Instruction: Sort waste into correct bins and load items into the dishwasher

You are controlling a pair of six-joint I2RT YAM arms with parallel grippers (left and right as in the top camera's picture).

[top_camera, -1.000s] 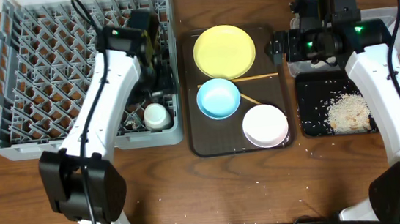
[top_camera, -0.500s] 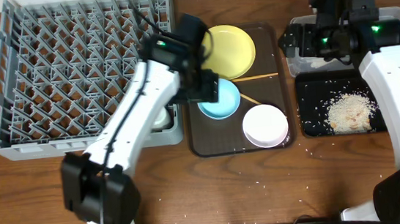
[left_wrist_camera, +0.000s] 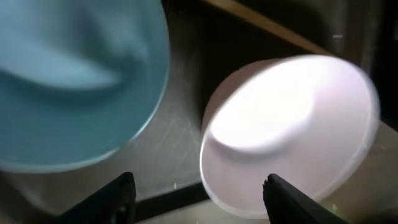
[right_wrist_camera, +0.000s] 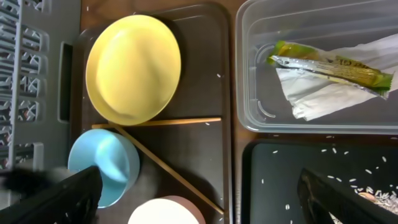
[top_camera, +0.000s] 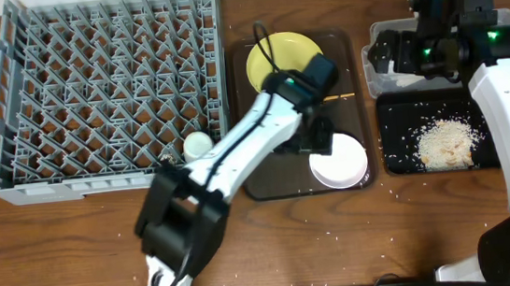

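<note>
My left gripper (top_camera: 319,142) hangs open low over the brown tray, at the white bowl (top_camera: 339,162). In the left wrist view the white bowl's (left_wrist_camera: 289,118) near rim lies between the open fingers (left_wrist_camera: 118,196), untouched, with the light blue bowl (left_wrist_camera: 68,74) beside it. The yellow plate (top_camera: 277,58) and two chopsticks (right_wrist_camera: 155,122) lie on the same tray. A small white cup (top_camera: 199,145) sits in the dishwasher rack (top_camera: 99,183). My right gripper (top_camera: 387,55) is open and empty above the clear tub (right_wrist_camera: 249,62), which holds the wrapper (right_wrist_camera: 329,65) and napkin (right_wrist_camera: 329,96).
The black tray (top_camera: 397,153) in front of the tub holds a heap of rice scraps (top_camera: 443,142). The brown tray (top_camera: 258,175) lies between the rack and the two bins. A few grains lie scattered on the wooden table near the front.
My left arm swung right from the rack, across the blue bowl, to the white bowl, and its jaws narrowed a little. The cup stays in the rack. The right arm drifted slightly right.
</note>
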